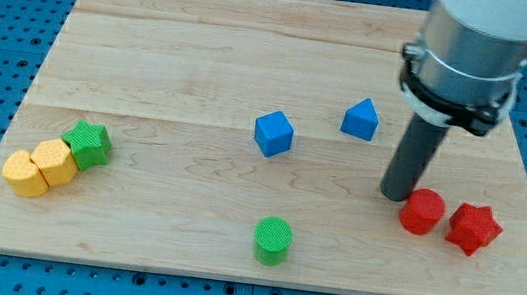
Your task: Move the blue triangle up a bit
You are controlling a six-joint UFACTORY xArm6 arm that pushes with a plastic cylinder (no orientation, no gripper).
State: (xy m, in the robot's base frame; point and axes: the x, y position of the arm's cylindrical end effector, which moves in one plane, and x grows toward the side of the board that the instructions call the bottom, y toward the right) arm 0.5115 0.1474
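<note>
The blue triangle [361, 119] lies right of the board's middle, toward the view's top. My tip [397, 195] rests on the board below and to the right of it, apart from it. The tip stands just left of a red round block [423, 211]. A blue cube [273, 134] lies to the left of the triangle.
A red star [474, 229] sits right of the red round block. A green cylinder [272, 240] stands near the view's bottom. At the left lie a green star [89, 144] and two yellow blocks [40, 168], touching. The wooden board [206, 40] sits on a blue pegboard.
</note>
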